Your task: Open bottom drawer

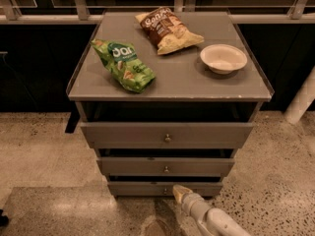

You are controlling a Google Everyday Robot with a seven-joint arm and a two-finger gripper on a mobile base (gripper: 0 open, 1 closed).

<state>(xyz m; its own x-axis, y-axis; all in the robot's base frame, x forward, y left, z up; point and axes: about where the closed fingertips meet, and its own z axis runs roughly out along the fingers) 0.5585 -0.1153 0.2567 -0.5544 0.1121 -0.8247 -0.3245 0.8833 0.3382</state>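
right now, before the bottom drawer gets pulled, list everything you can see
cabinet: one, grey, centre of view, on the floor
top drawer: one, grey, widest front, just under the cabinet top
middle drawer: one, grey, below the top drawer
bottom drawer: one, grey, narrowest front, lowest, small round knob
green chip bag: one, green, cabinet top, left side
brown chip bag: one, brown and yellow, cabinet top, back centre
bowl: one, white, cabinet top, right side
post: one, white, far right
floor: one, speckled beige
arm: one, pale, bottom edge, right of centre
tool: one, pale, at the bottom drawer's front, just right of its knob
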